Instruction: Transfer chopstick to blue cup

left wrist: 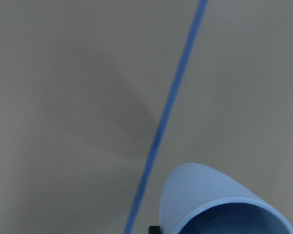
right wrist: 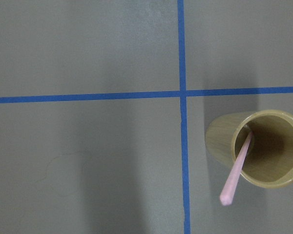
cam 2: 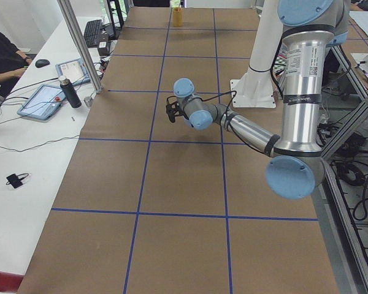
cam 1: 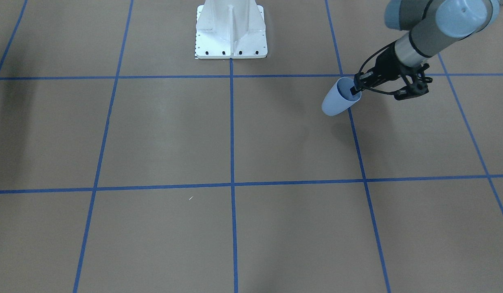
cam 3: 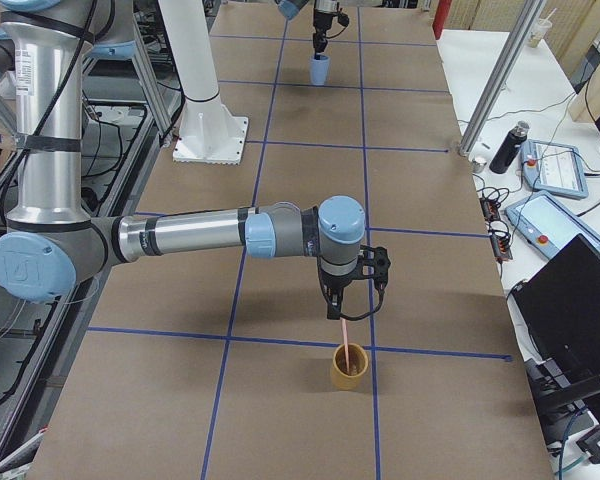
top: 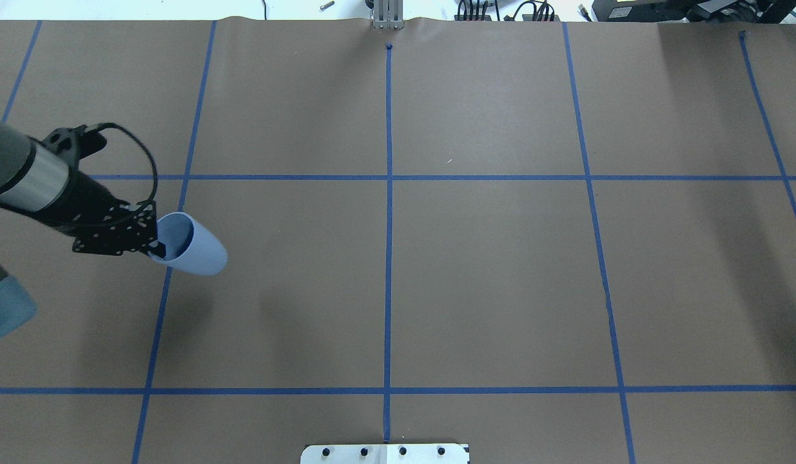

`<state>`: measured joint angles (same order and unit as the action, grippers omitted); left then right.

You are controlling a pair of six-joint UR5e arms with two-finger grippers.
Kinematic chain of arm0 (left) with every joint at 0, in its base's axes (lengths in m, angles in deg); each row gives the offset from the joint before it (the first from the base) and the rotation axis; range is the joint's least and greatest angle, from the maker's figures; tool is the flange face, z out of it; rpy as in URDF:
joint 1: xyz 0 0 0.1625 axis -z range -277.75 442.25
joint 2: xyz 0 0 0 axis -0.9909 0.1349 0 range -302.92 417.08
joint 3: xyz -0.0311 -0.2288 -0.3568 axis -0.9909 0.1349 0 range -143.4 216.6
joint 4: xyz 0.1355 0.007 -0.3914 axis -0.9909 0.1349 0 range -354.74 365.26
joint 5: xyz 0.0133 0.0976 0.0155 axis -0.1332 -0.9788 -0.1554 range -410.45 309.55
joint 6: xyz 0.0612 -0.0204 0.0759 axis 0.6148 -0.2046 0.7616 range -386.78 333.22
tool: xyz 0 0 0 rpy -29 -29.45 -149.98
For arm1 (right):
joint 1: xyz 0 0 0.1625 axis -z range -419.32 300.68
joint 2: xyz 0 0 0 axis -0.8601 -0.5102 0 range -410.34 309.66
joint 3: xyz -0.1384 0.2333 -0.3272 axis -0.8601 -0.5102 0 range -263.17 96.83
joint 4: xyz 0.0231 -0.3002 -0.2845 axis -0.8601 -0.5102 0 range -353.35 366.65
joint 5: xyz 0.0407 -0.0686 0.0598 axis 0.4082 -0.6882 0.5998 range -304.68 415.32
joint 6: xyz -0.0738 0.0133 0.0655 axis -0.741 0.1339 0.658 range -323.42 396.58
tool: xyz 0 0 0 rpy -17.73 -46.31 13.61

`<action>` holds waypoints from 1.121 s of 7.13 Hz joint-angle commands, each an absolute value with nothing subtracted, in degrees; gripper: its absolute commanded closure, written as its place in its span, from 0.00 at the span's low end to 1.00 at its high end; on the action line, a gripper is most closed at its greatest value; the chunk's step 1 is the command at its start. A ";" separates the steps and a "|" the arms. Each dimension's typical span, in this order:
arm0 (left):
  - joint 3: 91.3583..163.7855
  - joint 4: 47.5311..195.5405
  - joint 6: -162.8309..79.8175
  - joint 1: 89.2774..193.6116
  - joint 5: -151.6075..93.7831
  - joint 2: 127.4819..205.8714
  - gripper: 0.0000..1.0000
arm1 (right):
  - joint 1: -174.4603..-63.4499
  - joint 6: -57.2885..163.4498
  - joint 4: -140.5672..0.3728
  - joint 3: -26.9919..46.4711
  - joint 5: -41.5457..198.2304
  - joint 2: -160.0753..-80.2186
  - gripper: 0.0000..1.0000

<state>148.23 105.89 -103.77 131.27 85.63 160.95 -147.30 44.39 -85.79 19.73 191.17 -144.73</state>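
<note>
My left gripper (cam 1: 354, 90) is shut on the rim of the blue cup (cam 1: 337, 99), one finger inside and one outside. It holds the cup tilted above the table, mouth toward the arm. The cup also shows in the overhead view (top: 194, 248) and the left wrist view (left wrist: 210, 195). One pink chopstick (right wrist: 237, 168) leans in a tan cup (right wrist: 219, 144), its top end past the rim. My right gripper (cam 3: 342, 305) hangs just above that cup (cam 3: 348, 368), close to the chopstick's (cam 3: 346, 335) top. It is open.
The white robot base (cam 1: 231, 32) stands at the table's middle edge. Blue tape lines (top: 388, 258) grid the brown table. A tiny white fleck (cam 1: 190, 198) lies on the paper. A side desk holds a bottle (cam 3: 505, 148) and tablets.
</note>
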 commanded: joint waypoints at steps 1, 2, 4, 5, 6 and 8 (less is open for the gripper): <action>139.22 90.36 -103.94 131.03 81.42 181.11 1.00 | -147.30 43.70 -85.72 19.75 191.02 -144.73 0.00; 134.04 90.86 -105.86 130.16 81.13 185.71 1.00 | -147.30 43.61 -85.72 19.75 191.02 -144.82 0.00; 120.08 92.08 -108.59 128.49 80.34 197.56 1.00 | -147.30 43.61 -85.72 19.75 191.29 -144.82 0.00; 114.62 97.83 -112.08 125.96 77.46 199.53 1.00 | -147.30 43.70 -85.72 19.75 191.46 -144.82 0.00; 111.08 102.50 -113.25 124.10 75.00 200.07 1.00 | -147.22 43.79 -85.72 19.75 191.46 -144.82 0.00; 109.03 102.64 -113.26 122.60 74.97 201.48 1.00 | -147.21 43.79 -85.72 19.75 191.37 -144.73 0.00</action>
